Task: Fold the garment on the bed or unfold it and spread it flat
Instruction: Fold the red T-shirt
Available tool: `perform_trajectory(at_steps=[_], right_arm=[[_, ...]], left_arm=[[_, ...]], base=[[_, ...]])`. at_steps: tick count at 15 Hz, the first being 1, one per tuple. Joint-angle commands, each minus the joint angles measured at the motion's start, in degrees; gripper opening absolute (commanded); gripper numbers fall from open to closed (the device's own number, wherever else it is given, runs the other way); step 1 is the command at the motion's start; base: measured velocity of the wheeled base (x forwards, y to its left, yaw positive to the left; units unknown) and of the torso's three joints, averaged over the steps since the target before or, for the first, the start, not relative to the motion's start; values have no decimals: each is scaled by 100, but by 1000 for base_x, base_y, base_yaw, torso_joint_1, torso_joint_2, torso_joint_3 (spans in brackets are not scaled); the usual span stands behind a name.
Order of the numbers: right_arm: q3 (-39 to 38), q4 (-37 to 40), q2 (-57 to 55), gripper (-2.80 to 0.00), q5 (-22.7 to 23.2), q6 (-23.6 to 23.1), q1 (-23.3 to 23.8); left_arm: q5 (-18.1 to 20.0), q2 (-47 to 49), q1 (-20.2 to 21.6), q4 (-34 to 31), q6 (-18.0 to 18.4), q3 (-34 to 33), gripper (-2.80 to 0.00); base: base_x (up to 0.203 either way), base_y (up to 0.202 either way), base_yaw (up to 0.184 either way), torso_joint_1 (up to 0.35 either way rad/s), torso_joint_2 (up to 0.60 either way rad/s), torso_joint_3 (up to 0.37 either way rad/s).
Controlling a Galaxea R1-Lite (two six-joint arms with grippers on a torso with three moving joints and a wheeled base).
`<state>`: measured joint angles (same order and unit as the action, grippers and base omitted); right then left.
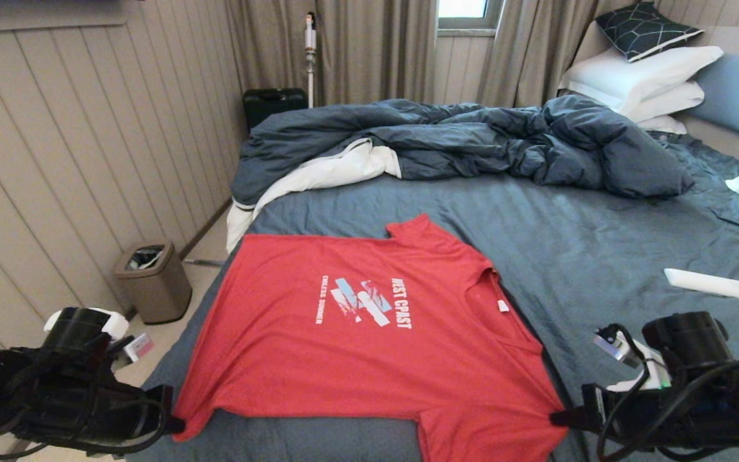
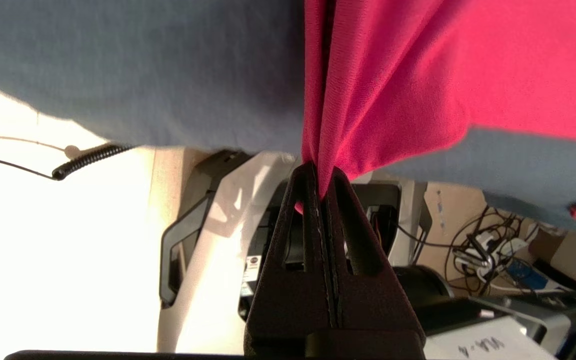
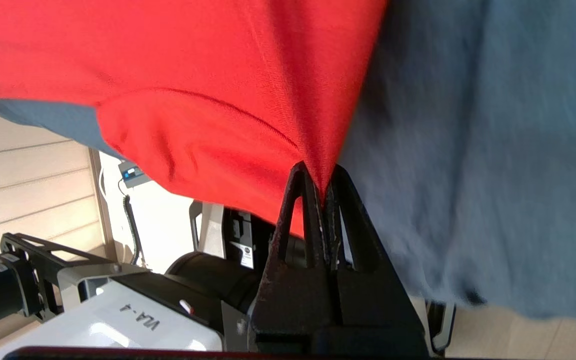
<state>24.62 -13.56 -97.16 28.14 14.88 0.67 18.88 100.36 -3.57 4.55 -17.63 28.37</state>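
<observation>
The garment [image 1: 369, 346], a red T-shirt with a white and light-blue chest print, lies spread flat, print up, on the slate-blue sheet of the bed [image 1: 575, 244], its collar toward the right. My left gripper [image 1: 174, 423] is shut on the shirt's near-left corner, at the hem. In the left wrist view the red cloth [image 2: 368, 90] is pinched between the black fingertips [image 2: 338, 185]. My right gripper [image 1: 559, 417] is shut on the edge of the near sleeve. Red fabric [image 3: 208, 75] is likewise clamped between its fingertips [image 3: 298, 180].
A rumpled dark blue duvet [image 1: 472, 141] with white lining fills the far half of the bed. White pillows [image 1: 639, 83] sit at the headboard. A white flat object [image 1: 714, 284] lies on the sheet at right. A bin [image 1: 151, 282] stands on the floor at left.
</observation>
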Motion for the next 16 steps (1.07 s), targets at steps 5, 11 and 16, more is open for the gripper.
perform_trajectory(at_steps=[5,11,16], right_arm=[[-439,29,700,-280,23,-3,25],[-464,1113,1762,-280,29,-110,83],[-510,1572,1950,-280,16,-342,401]], left_arm=[[49,-929,-140,-462,17,-206,-280],[109,-1845,-301,-1106,200,-447,-280],[142,-2307,-298,-1818,595,-473,-280]], base=[[0,0,0,0,0,0],[0,0,0,0,0,0],[0,0,0,0,0,0]])
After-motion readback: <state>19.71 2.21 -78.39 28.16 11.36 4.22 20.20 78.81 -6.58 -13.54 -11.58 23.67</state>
